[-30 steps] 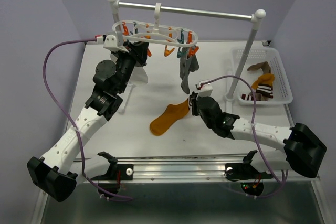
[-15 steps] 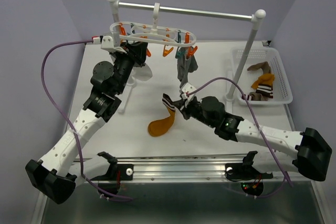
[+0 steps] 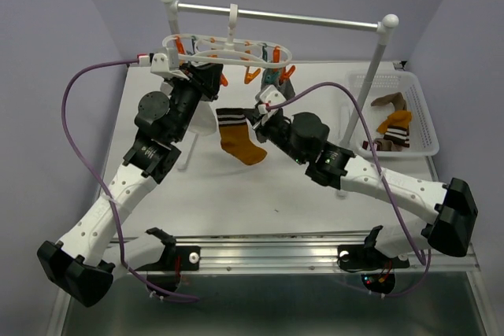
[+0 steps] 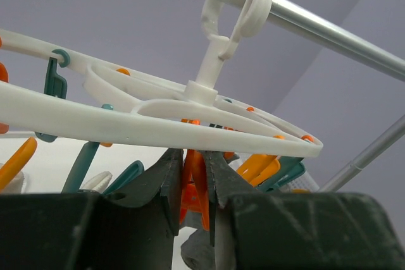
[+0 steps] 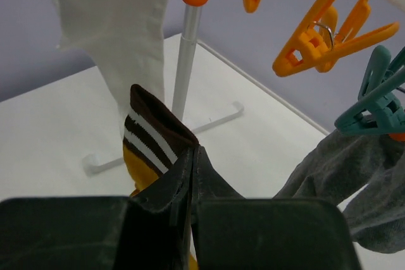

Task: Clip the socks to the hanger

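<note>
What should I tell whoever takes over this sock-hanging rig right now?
Left gripper: shut on an orange clip under the hanger, squeezing it.
Right gripper: shut on the mustard sock at its striped cuff, holding it in the air beside the hanger.
Done: a grey sock and a white sock hang from the hanger.
Left: feed the mustard sock's cuff into that clip, then hang the remaining socks from the basket.
</note>
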Controlling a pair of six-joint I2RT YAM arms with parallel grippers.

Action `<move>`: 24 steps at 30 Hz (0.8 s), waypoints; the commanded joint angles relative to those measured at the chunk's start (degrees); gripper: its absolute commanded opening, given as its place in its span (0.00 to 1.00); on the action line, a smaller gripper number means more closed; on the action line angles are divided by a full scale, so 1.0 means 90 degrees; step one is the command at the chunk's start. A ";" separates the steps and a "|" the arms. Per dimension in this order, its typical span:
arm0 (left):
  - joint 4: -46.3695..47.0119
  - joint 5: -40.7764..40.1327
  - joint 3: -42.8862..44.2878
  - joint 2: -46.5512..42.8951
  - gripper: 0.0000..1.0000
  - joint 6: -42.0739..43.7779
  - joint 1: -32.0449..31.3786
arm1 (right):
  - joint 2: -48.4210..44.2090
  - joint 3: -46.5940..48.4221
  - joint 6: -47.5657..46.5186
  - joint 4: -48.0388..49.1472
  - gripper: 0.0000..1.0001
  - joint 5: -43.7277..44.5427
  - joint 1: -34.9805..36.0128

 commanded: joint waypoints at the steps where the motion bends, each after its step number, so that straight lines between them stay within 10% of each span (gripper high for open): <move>1: 0.0131 -0.0037 0.0484 0.0057 0.00 -0.0266 -0.0009 | 0.0310 0.0441 -0.0523 0.0230 0.01 0.0581 0.0054; 24: -0.0670 -0.1071 0.0728 0.0341 0.00 -0.1497 -0.0088 | 0.0973 0.0978 -0.0884 0.1627 0.01 0.2417 0.0054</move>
